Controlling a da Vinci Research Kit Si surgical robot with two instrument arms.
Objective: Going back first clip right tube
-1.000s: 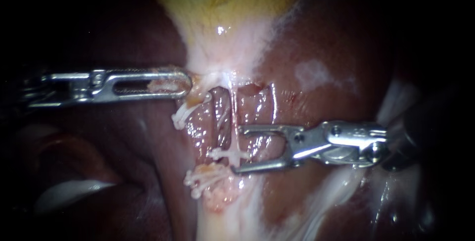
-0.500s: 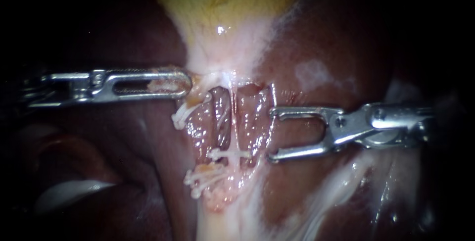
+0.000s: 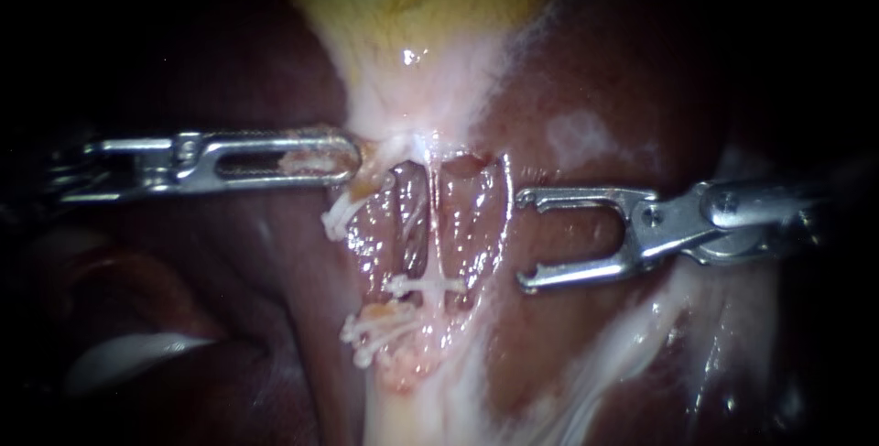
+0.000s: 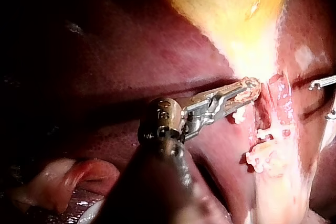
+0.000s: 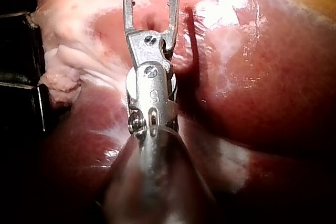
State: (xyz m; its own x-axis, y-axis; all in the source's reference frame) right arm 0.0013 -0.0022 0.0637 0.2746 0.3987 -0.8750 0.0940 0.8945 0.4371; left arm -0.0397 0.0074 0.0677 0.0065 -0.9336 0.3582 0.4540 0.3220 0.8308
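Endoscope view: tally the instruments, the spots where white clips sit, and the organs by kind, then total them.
silver metal instruments: 2
spots of white clips: 3
yellow gallbladder: 1
dark red liver: 1
Total: 7

left instrument (image 3: pixel 349 155) jaws clamped on tissue (image 3: pixel 298 163) | right instrument (image 3: pixel 523 238) jaws apart
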